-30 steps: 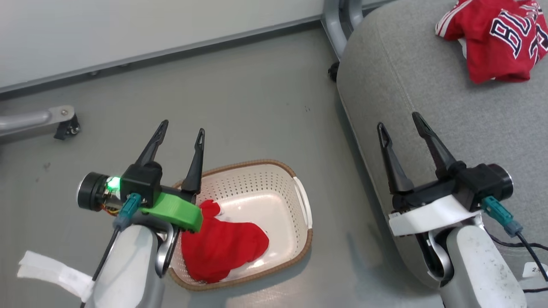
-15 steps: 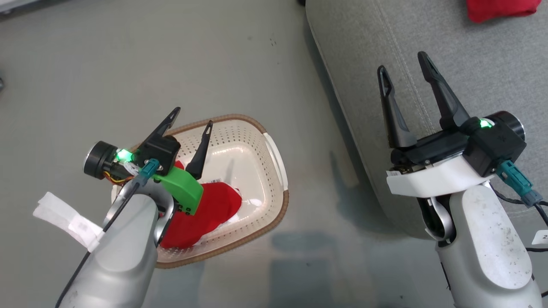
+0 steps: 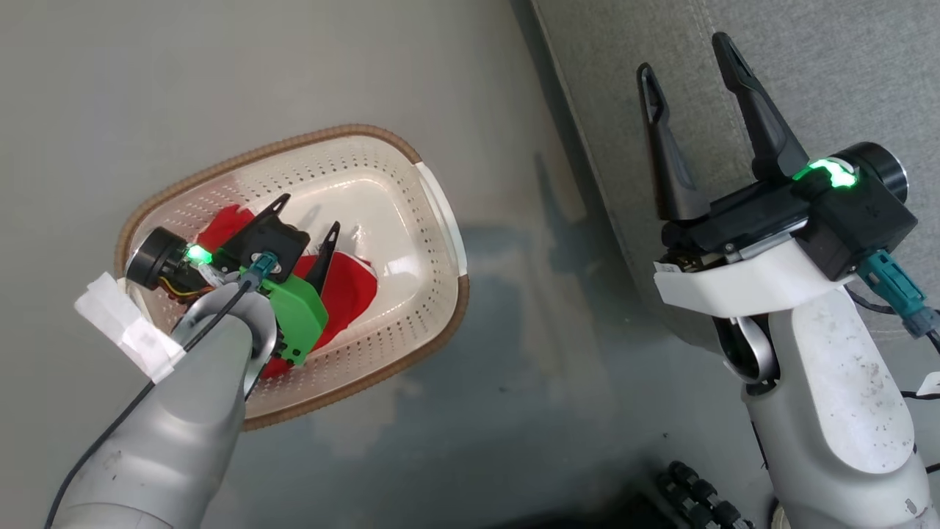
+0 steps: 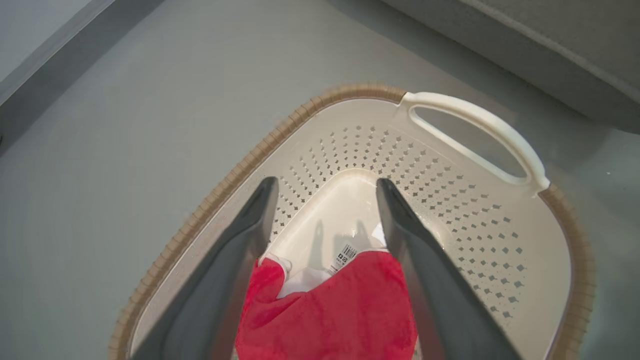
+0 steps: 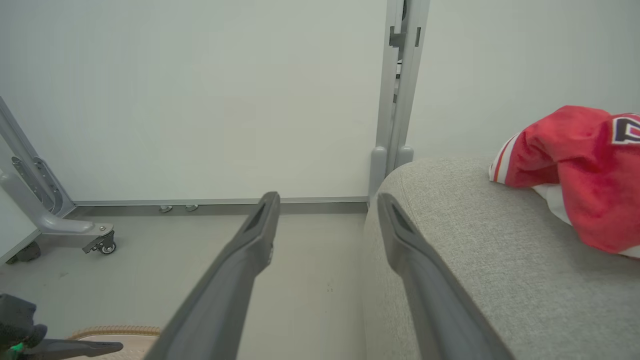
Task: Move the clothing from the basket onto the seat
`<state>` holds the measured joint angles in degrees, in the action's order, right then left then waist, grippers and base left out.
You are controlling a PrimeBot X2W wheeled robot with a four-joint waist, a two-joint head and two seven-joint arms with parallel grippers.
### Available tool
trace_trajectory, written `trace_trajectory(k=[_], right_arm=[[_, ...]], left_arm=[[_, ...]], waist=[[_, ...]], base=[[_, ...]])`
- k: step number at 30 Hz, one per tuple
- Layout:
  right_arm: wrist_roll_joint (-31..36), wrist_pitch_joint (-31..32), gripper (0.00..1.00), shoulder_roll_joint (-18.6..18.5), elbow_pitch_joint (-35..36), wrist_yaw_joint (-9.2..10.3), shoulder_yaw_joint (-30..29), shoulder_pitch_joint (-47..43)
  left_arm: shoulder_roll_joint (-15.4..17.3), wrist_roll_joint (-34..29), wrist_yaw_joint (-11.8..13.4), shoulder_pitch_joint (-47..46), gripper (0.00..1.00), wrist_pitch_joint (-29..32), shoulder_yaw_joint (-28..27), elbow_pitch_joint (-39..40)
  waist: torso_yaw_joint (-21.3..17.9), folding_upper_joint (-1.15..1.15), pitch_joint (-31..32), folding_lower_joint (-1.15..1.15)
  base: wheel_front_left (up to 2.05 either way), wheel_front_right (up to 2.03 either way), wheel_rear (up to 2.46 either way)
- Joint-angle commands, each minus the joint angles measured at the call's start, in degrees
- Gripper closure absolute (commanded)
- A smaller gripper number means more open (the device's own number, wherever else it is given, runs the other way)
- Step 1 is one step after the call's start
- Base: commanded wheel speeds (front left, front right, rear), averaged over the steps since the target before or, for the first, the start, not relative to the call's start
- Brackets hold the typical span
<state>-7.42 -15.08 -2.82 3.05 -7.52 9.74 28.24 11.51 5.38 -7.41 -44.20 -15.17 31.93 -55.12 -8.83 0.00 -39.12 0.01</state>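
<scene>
The cream basket (image 3: 440, 323) with a brown rim stands on the floor, and a red garment (image 3: 349, 290) with white trim lies in its near half. My left gripper (image 3: 308, 214) reaches down inside the basket, open. In the left wrist view the red garment (image 4: 340, 310) lies between the spread fingers of that gripper (image 4: 326, 182), by the label sticker (image 4: 345, 252) on the basket's (image 4: 240, 170) bottom. My right gripper (image 3: 683, 55) is open and holds nothing, over the edge of the grey seat (image 3: 844, 73). A red jersey (image 5: 575, 165) rests on the seat (image 5: 475, 240).
Grey floor surrounds the basket, with the seat's rounded side close to its right. A pale wall stands behind, with a metal post (image 5: 400, 100) and a frame leg on a caster (image 5: 100, 245). A black ribbed part (image 3: 698, 499) sits at the head view's bottom edge.
The head camera has tipped down, so the whole picture has shifted. My left gripper has gone from above the basket's rim down into the basket, over the red garment. Both grippers have stayed open.
</scene>
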Motion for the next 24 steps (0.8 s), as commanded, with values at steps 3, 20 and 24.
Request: trace_trajectory(k=[3, 20, 24], right_arm=[[0.77, -0.14, 0.00, -0.14, 0.65, 0.06, 0.31, 1.48], [1.96, -0.14, 0.00, -0.14, 3.29, 0.06, 0.59, 4.30], [2.13, -0.14, 0.00, -0.14, 4.21, 0.06, 0.34, 4.62]], left_arm=[[1.04, -0.84, -0.10, -3.06, 0.00, 0.04, 2.08, -3.23], [2.56, -1.83, -0.11, -10.75, 0.00, 3.56, 13.16, -17.55], [2.54, -1.19, -0.11, -11.96, 0.00, 6.20, 14.45, -18.16]], waist=[[-0.98, 0.00, -4.69, -0.01], [-0.88, 0.00, -13.79, -0.01], [-0.70, 0.00, -16.05, -0.01]], base=[[0.00, 0.00, 0.00], [0.00, 0.00, 0.00], [0.00, 0.00, 0.00]])
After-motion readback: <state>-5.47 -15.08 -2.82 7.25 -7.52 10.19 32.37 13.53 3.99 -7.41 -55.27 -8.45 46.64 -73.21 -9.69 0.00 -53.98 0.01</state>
